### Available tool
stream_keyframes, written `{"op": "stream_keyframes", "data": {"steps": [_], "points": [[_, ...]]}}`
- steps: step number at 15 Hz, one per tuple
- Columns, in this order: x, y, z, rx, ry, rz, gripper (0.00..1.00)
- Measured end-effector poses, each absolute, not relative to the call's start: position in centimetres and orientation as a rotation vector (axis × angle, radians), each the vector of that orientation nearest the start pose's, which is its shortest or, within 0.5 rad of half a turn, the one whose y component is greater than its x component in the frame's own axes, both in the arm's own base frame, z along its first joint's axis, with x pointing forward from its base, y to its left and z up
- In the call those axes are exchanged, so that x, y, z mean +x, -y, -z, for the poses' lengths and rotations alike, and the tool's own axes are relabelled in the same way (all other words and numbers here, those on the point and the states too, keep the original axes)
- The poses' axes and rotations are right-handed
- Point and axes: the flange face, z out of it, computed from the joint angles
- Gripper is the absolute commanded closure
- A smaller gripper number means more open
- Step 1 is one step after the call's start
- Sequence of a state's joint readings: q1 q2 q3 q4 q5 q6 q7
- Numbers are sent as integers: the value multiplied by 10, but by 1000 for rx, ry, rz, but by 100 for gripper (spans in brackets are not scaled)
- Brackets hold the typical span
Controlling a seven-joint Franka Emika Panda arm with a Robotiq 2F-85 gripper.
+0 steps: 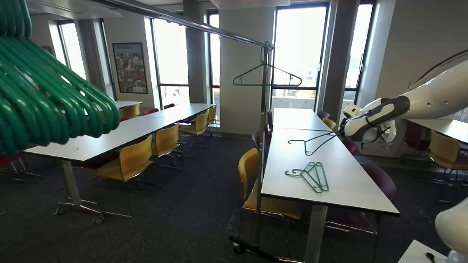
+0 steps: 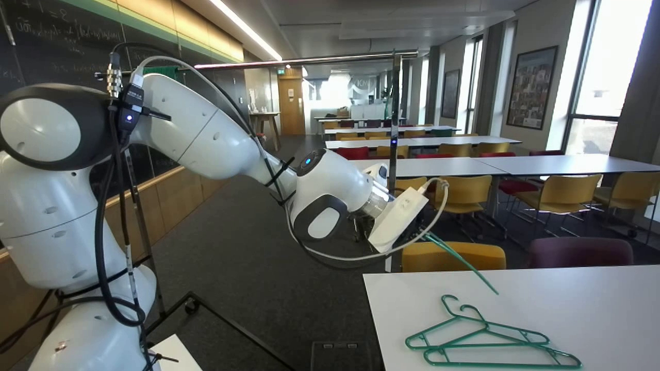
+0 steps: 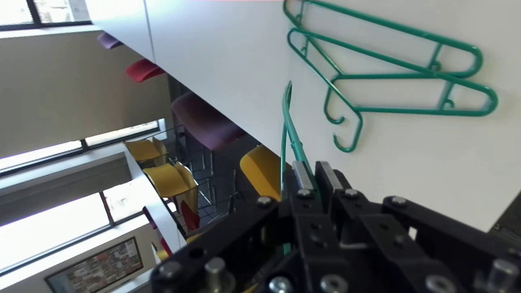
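grasping is looking done, the black metal gripper clamping its jaws on a green plastic hanger over the white table, where two green hangers are lying ungrasped; another green hanger is hanging from the silver rail.

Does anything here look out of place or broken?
Mildly: two green hangers lie overlapped and askew on the table, whereas another hanger hangs level from the rail. A slanted hanger juts from the gripper. I see nothing spilled or damaged.
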State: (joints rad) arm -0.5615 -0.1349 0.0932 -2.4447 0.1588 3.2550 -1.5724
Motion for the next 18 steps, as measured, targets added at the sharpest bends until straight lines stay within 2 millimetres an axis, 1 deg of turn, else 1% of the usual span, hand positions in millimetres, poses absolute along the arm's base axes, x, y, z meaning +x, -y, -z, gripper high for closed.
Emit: {"op": "stream_keyframes", "data": {"steps": [2,3,5,8,10,12,13,14,15,16,18], "points": [[462,253,-469,1930,-1026,-663,98],[466,259,-466,1880,-1020,-663,98],[478,277,-458,1816,-1029,-632,98],[506,318,-482,1745,-1027,-576,98],[523,341,-498,1691,-1009,-541,98],[542,355,-510,1637,-995,-502,98],[552,360,-515,1612,-985,-483,98],[564,361,-516,1595,-978,-466,98],[576,360,-512,1585,-975,-449,98],[588,355,-502,1581,-981,-432,98],[611,339,-469,1591,-1009,-398,98]]}}
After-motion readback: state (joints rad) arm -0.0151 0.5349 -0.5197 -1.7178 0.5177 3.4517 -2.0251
